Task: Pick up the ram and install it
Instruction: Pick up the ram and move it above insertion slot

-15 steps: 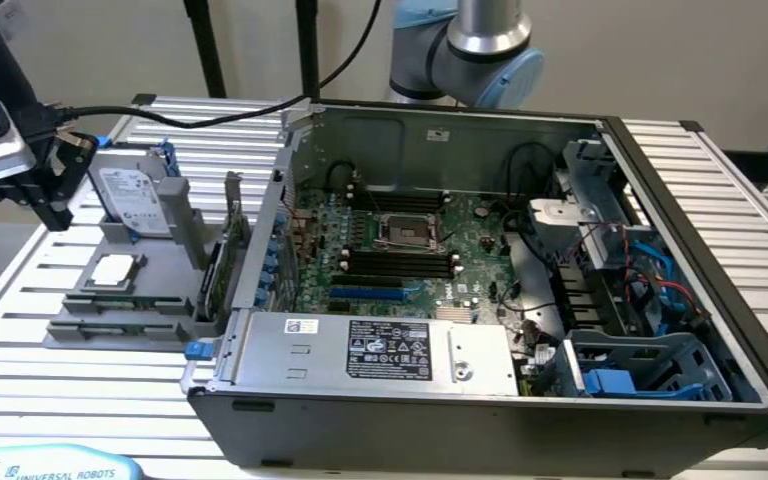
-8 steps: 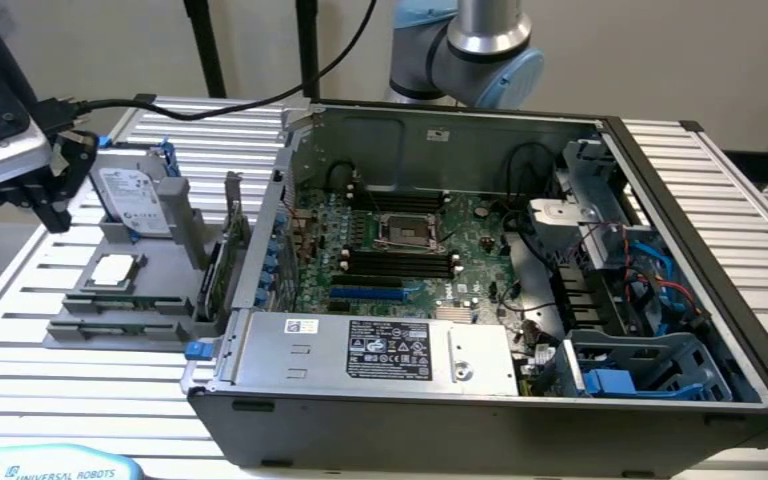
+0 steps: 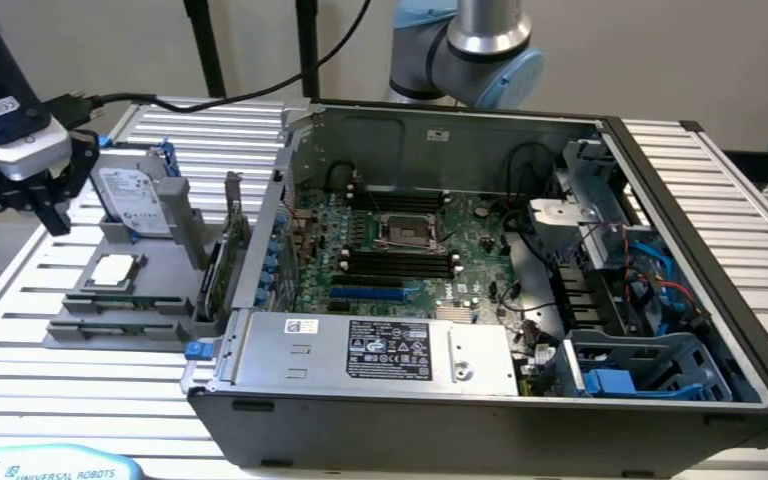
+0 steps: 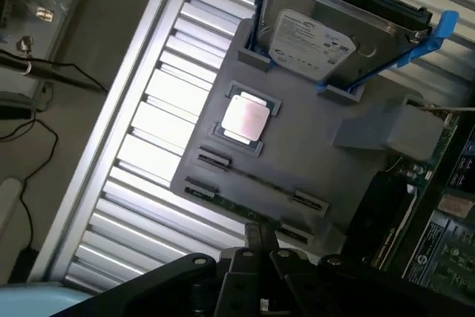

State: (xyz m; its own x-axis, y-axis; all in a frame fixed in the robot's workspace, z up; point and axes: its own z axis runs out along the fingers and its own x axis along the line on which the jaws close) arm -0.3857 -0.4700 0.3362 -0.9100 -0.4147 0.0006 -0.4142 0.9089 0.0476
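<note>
Here, thin green ram (image 4: 231,206), ribbed metal table (image 4: 148,135)

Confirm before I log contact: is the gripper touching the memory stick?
Apart. The exterior view shows the gripper hanging off to the side, with table slats visible between it and the memory stick.

Exterior high, oblique; wrist close above; both show tray (image 3: 91,335).

Light: bright and even, from overhead, with soft shadows.
Glare: slatted table (image 4: 152,142) washed white in the wrist view; processor chip (image 4: 246,118) shines.
Shade: computer case (image 3: 491,410) interior is dimmer toward three o'clock in the exterior view.
</note>
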